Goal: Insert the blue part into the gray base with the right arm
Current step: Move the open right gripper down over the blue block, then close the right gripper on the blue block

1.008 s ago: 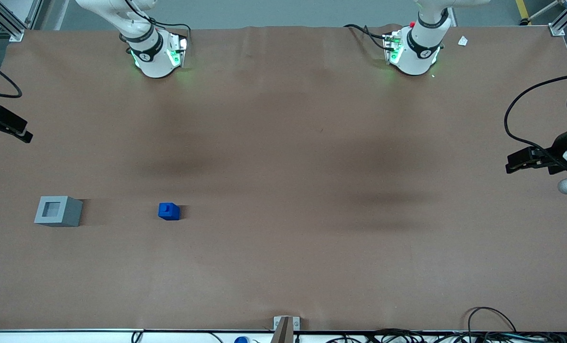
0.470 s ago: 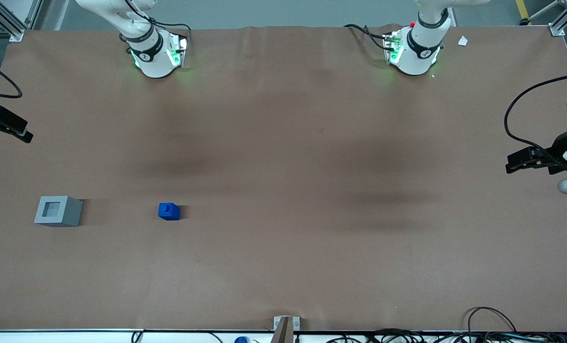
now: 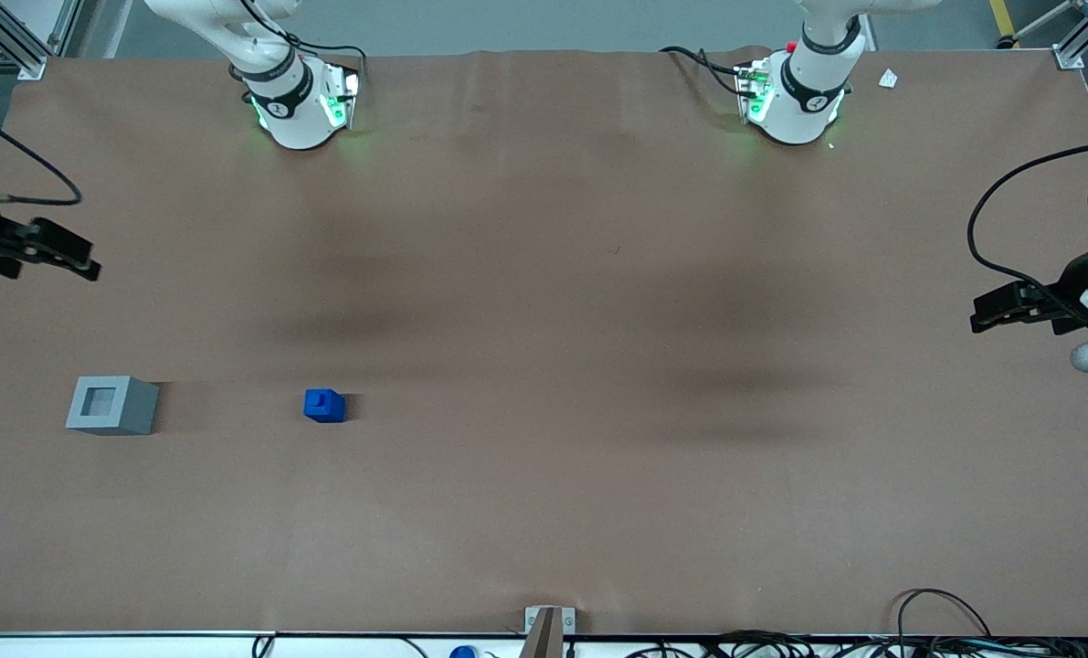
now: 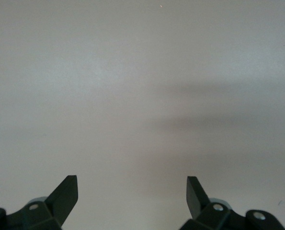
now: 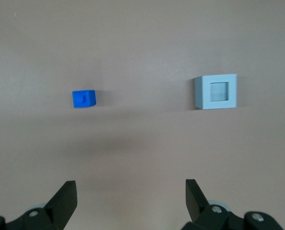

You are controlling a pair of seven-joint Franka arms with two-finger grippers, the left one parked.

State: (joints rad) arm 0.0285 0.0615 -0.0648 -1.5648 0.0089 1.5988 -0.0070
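Two matte cubes, blue part point(image 3: 324, 405) and recessed gray base point(image 3: 111, 405), below open hand point(image 5: 130, 194).

R arm point(image 3: 260, 55) raised, over working-arm table end | gripper point(image 5: 130, 199) empty, fingers apart, high above table

Gripper point(image 5: 128, 199) open above table point(image 5: 142, 153); blue part point(image 5: 84, 99) and gray base point(image 5: 216, 91) lie well ahead of jaws, apart.
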